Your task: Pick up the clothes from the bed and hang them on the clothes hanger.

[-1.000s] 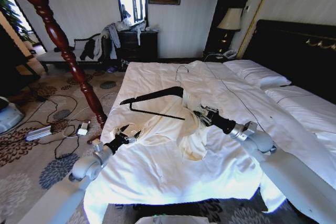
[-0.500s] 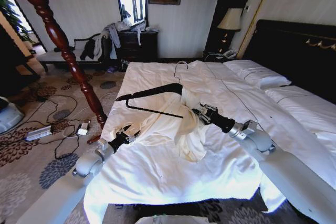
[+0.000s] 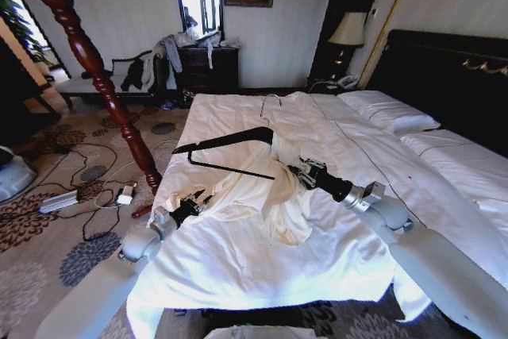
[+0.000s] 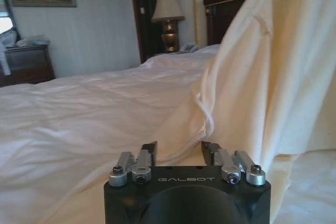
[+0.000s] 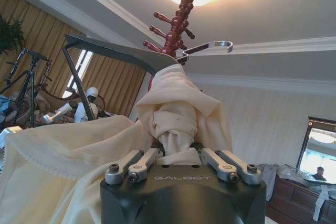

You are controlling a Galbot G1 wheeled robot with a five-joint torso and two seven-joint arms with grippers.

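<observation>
The clothes, a cream long-sleeved shirt (image 3: 258, 196), lie crumpled on the white bed (image 3: 238, 275). My right gripper (image 3: 292, 171) is shut on a bunched knot of the shirt (image 5: 176, 114), holding it well above the duvet. One arm of the black clothes hanger (image 3: 226, 140) sticks out of the fabric toward the left, its silver hook (image 3: 274, 101) pointing away from me. The hanger (image 5: 110, 51) rises above the right gripper (image 5: 176, 156). My left gripper (image 3: 190, 206) rests low at the shirt's left edge. It (image 4: 179, 150) is open, with the shirt's hem (image 4: 205, 124) just ahead.
A tall reddish-brown wooden pole (image 3: 95, 61) stands left of the bed. Cables and a power strip (image 3: 59, 200) lie on the patterned carpet. A dark headboard (image 3: 444, 69) and pillows (image 3: 389, 113) are at the right. A dresser (image 3: 208, 65) with garments stands at the back wall.
My right gripper has held the bunched shirt and hanger roughly in place. The left gripper has crept a little forward toward the shirt's edge.
</observation>
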